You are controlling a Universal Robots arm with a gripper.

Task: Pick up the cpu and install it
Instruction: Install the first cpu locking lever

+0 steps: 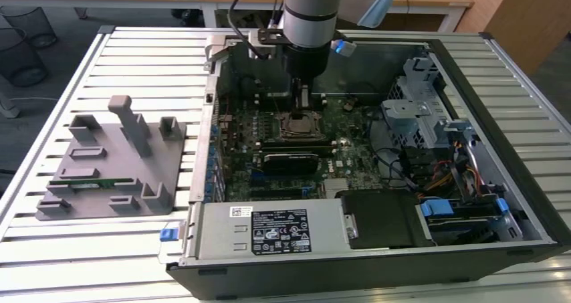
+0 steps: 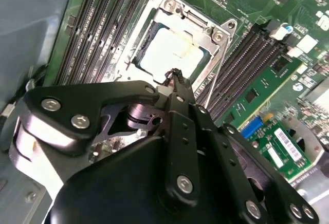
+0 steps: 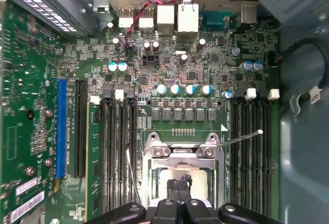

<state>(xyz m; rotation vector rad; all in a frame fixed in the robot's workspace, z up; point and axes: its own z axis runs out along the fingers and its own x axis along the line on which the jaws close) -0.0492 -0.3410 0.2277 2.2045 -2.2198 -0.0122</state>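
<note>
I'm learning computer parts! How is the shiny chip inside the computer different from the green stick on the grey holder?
The cpu is square and pale silver; the memory stick is long, narrow and green. The cpu sits in the socket frame inside the case; the memory stick lies on the grey holder outside it. The gripper is right at the cpu, far from the memory stick. Both are small computer parts.

black screw-studded pincer [image 2: 175,76], silver-grey arm [image 1: 311,9]
</note>
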